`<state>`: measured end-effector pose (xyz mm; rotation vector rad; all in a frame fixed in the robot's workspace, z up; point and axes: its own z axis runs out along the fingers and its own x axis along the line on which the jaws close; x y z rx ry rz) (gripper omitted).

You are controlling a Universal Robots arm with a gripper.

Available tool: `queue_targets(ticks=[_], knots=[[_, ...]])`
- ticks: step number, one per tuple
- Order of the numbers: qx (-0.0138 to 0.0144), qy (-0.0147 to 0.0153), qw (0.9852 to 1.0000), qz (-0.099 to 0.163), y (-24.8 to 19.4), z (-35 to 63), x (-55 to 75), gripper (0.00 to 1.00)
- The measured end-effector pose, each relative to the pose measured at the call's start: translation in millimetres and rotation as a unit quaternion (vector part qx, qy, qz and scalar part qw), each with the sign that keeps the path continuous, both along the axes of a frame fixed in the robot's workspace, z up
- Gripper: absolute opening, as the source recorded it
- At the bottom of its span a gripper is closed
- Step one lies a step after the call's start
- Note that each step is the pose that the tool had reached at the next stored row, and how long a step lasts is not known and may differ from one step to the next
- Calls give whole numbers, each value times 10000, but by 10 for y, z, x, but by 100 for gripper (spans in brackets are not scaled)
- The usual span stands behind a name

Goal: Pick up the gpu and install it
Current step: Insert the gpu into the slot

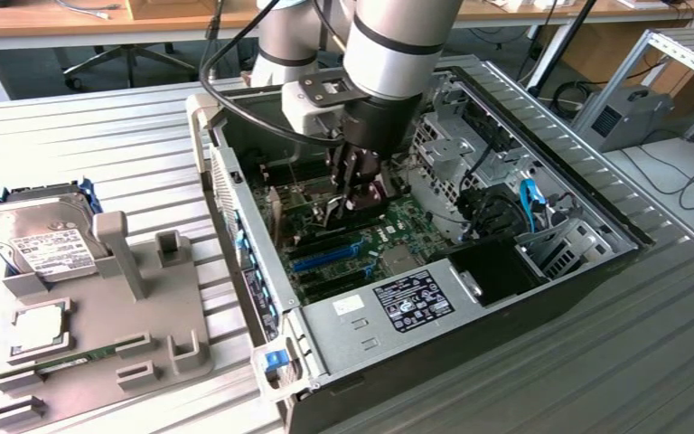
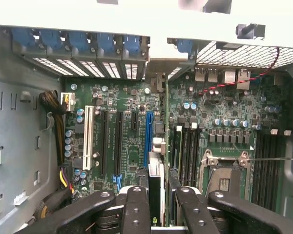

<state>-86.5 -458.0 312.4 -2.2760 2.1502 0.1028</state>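
A: While the hand [image 1: 344,201] sits inside the open computer case [image 1: 323,339], what does it grasp?

B: The gpu [image 2: 157,161], edge-on above the motherboard [image 2: 132,141] beside one blue slot [image 2: 148,136]. One hard drive [image 1: 36,240] rests on the bench [image 1: 94,136].

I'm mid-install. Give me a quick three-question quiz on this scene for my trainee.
1. True or false: the hard drive lies outside the case.
2. What is the claw gripping? A) a RAM stick B) the gpu C) a cable
3. Fill in: the gripped card stands on edge above the ___ inside the case.

Key: 1 true; 2 B; 3 motherboard.
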Motion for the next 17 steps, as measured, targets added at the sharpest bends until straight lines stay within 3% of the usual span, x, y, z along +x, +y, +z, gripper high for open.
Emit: queue_targets(ticks=[8,17], knots=[[-7,0,9997,-228,-3,-46,-3,26],[-67,-2,9992,-395,-53,-124,-6,26]])
